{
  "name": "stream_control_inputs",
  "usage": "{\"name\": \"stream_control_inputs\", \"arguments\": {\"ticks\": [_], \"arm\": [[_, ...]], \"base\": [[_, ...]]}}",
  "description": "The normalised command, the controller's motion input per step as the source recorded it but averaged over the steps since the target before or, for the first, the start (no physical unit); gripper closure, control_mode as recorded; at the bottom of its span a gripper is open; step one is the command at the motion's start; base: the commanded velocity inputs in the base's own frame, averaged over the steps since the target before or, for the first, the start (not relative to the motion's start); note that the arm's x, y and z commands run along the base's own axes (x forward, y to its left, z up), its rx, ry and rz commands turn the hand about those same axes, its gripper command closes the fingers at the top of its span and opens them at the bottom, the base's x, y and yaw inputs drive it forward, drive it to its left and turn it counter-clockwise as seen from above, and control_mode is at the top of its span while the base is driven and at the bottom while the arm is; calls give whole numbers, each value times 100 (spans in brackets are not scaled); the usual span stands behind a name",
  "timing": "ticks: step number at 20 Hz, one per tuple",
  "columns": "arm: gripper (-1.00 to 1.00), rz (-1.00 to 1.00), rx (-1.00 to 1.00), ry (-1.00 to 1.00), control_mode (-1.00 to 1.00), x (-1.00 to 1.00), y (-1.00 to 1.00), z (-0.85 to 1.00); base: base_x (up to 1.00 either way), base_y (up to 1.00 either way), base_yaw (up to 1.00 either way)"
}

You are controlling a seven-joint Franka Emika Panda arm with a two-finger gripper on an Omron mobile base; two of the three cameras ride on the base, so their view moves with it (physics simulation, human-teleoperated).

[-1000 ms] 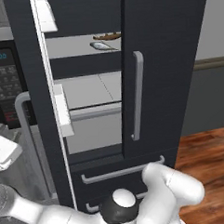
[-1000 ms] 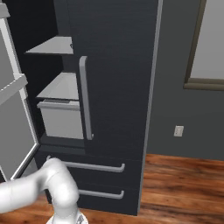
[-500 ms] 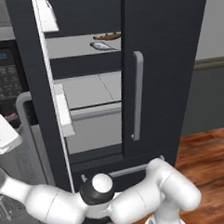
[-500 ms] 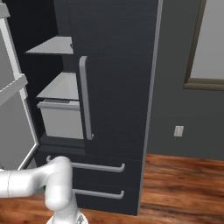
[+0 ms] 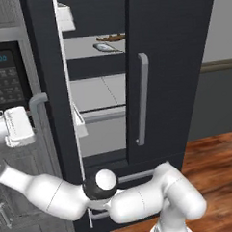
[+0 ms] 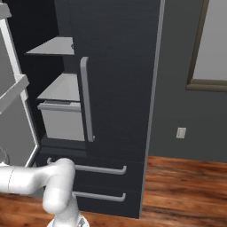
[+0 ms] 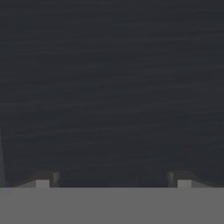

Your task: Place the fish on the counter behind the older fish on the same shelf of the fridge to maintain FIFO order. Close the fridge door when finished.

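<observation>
The slender brown mottled fish point(image 5: 111, 37) lies lengthwise along the back edge of the upper light grey shelf point(image 5: 80, 47), behind the pale silver-grey fish point(image 5: 106, 47). The gripper point(image 7: 113, 180) faces the dark charcoal fridge door point(image 7: 112, 87), fingers spread wide and empty.

The fridge point(image 5: 173, 62) is showing a matt charcoal skin with faint horizontal grain; its handle point(image 5: 142, 99) is looking like smooth satin grey metal. The shelf point(image 5: 92, 47) is reading as flat matt grey, the floor point(image 6: 186, 186), at four o'clock, as glossy reddish wood.
</observation>
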Motion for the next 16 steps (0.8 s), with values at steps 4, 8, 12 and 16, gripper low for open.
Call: {"name": "stream_control_inputs", "arguments": {"ticks": [4,8,12,16], "arm": [[-100,4,12,0,-100,0,-100,0],[-100,3,9,0,-100,0,-100,0],[-100,6,7,-5,-100,0,-100,0],[-100,8,4,-13,-100,0,-100,0]], "base": [[0,0,0],[0,0,0],[0,0,0],[0,0,0]]}}
